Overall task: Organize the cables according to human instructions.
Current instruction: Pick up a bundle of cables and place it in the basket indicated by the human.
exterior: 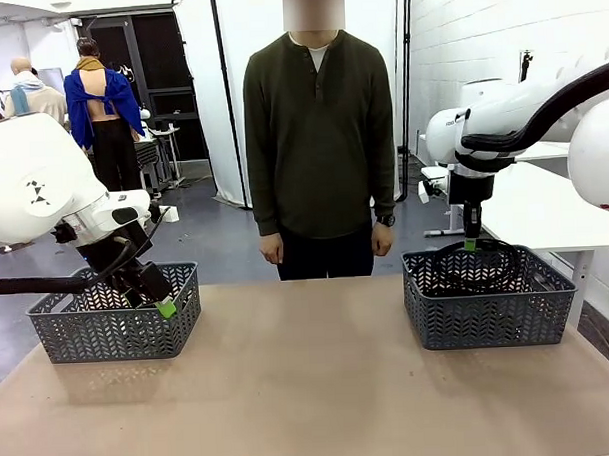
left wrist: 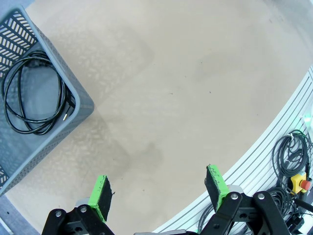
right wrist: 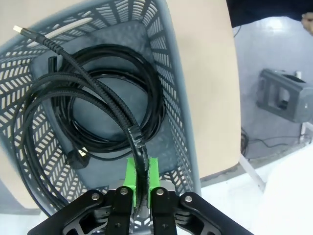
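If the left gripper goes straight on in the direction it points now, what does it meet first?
Most likely the bare table. The open left gripper points at tabletop beside the grey basket, with nothing between, as far as this view shows.

No legible text, labels or numbers — none anywhere.

Two grey baskets [exterior: 116, 330] [exterior: 487, 307] on a tan table [exterior: 310, 388].
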